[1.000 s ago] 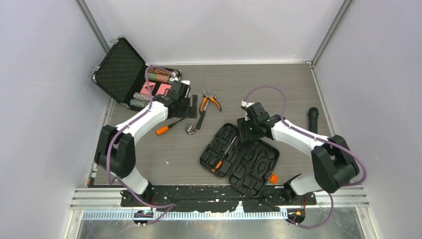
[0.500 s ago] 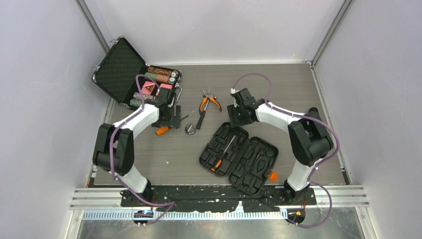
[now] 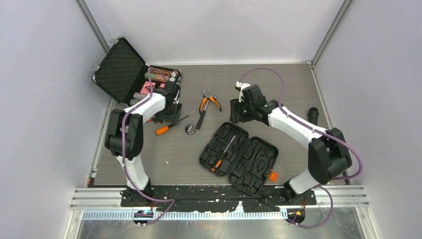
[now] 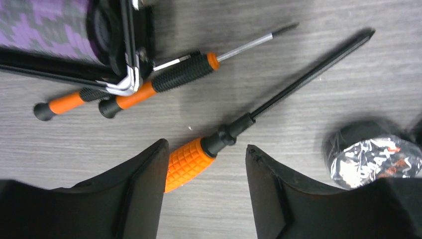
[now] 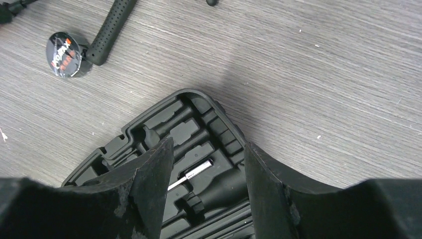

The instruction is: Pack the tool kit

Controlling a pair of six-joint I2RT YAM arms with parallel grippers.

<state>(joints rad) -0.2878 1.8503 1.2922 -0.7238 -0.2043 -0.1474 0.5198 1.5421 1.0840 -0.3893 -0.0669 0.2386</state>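
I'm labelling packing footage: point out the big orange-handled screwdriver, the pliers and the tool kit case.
big orange-handled screwdriver (image 4: 185,164): left wrist view, orange grip.
pliers (image 3: 215,102): top external view, orange handle.
tool kit case (image 3: 256,164): top external view, bare latch-side half.

The left arm (image 3: 142,112) is folded sharply: its dark upper link is raised from the base at the near edge, the elbow is bent, and the white forearm is stretched forward and to the right. The left gripper (image 3: 170,115) is pointed downward, and its two black fingers (image 4: 144,194) are seen set apart. The right arm (image 3: 293,127) is bent at a dark elbow on the right side and is extended leftward and forward. The right gripper (image 3: 238,113) is directed downward as well, with its jaws parted.
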